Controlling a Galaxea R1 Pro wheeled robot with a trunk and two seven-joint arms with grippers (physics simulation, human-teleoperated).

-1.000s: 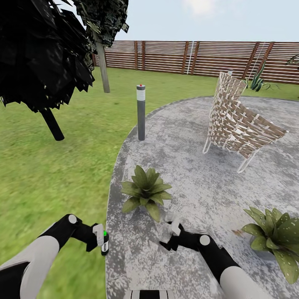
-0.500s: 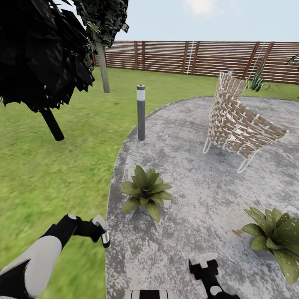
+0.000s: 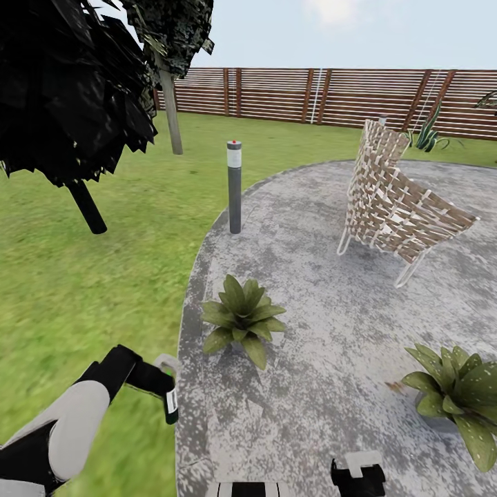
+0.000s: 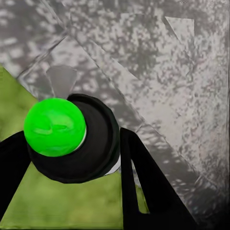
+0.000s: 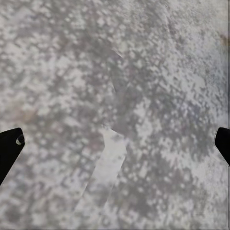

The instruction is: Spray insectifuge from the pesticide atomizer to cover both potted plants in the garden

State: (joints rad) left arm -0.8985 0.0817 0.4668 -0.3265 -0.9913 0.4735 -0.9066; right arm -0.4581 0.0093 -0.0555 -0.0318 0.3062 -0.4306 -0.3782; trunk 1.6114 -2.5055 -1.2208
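left pincer (image 3: 168,392) low at the patio (image 3: 331,317) edge, right where grey paving meets the lawn (image 3: 90,276), clamped on the pesticide atomizer (image 3: 172,404). dark slim bottle hanging roughly upright between the fingers, bit of white label showing. from the left wrist view, looking straight down on the atomizer (image 4: 72,139): round black body with a bright green cap on top, black fingers (image 4: 143,182) pressed against it on both sides, paving and a wedge of grass underneath.

right pincer (image 3: 359,473) barely peeking in at the bottom of the head view, over the patio. in the right wrist view just the two dark fingertips (image 5: 9,146) at opposite edges, spread wide, nothing between them but mottled grey paving.

nearer potted plant (image 3: 241,319) sitting on the patio just ahead of the left pincer, close but not touching. second potted plant (image 3: 459,397) off to the right on the paving, well apart from the first.

further back: grey bollard lamp (image 3: 235,186) with a red dot at the patio rim, woven chair (image 3: 397,207) tipped back on white legs, dark tree (image 3: 76,90) over the lawn on the left, brown slatted fence (image 3: 324,96) across the back.
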